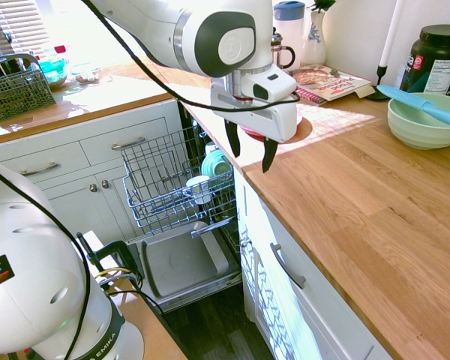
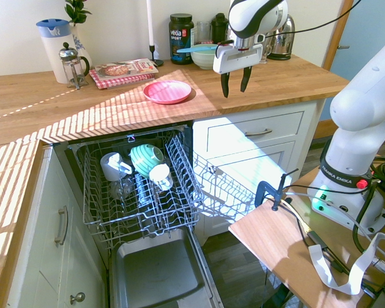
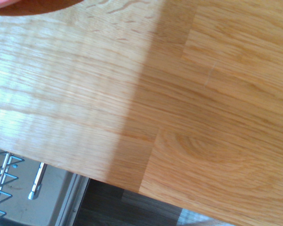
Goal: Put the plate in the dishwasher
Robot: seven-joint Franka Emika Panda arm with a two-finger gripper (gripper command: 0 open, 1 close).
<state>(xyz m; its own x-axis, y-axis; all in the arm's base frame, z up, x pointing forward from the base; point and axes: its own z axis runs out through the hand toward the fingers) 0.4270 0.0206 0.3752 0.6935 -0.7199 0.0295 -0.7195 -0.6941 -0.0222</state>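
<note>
First exterior: gripper [image 1: 250, 153] parted, empty, hovering over worktop [image 1: 375, 202]; plate [image 1: 306, 129] mostly hidden behind it. Nothing done yet.

Second exterior: plate [image 2: 167, 91] flat on counter, well apart from fingers. Dishwasher [image 2: 147, 212] open, rack [image 2: 138, 192] pulled out, cups and teal dish inside, free slots. Green bowl [image 2: 205, 58] behind.

Wrist: bare wood, plate rim sliver [image 3: 33, 5].

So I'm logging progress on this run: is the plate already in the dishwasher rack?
No, the plate lies flat on the wooden countertop above the open dishwasher, and the open gripper hangs empty beside it.
</note>
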